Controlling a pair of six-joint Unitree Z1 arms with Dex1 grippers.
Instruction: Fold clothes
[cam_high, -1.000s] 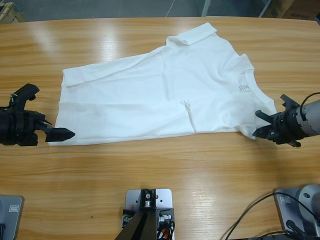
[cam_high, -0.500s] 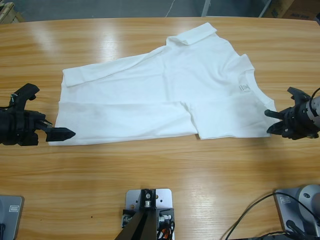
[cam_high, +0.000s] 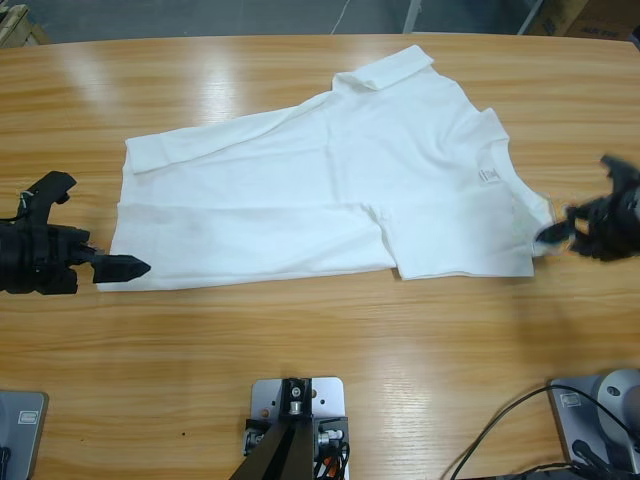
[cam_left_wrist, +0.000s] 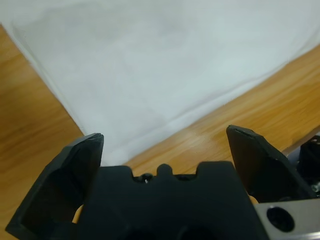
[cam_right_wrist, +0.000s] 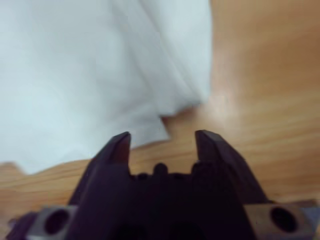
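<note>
The clothes are one white T-shirt (cam_high: 330, 190) lying flat across the middle of the table, with its neck label (cam_high: 487, 176) toward the right end. My left gripper (cam_high: 100, 225) rests at the shirt's lower left corner, jaws spread wide and holding nothing. In the left wrist view the T-shirt (cam_left_wrist: 165, 60) fills the area ahead of the left gripper (cam_left_wrist: 165, 137). My right gripper (cam_high: 572, 228) hovers just off the shirt's right edge, open and empty. In the right wrist view the T-shirt (cam_right_wrist: 75, 65) has a folded corner just beyond the right gripper (cam_right_wrist: 162, 137).
The wooden table (cam_high: 300, 350) shows a broad bare strip in front of the shirt. Its far edge runs along the top of the high view, with floor and boxes (cam_high: 590, 18) behind. A black cable (cam_high: 500, 430) loops at the bottom right.
My right gripper has drawn back to the right, away from the shirt's lower right edge. The flap there now lies spread flatter. The left gripper has barely shifted.
</note>
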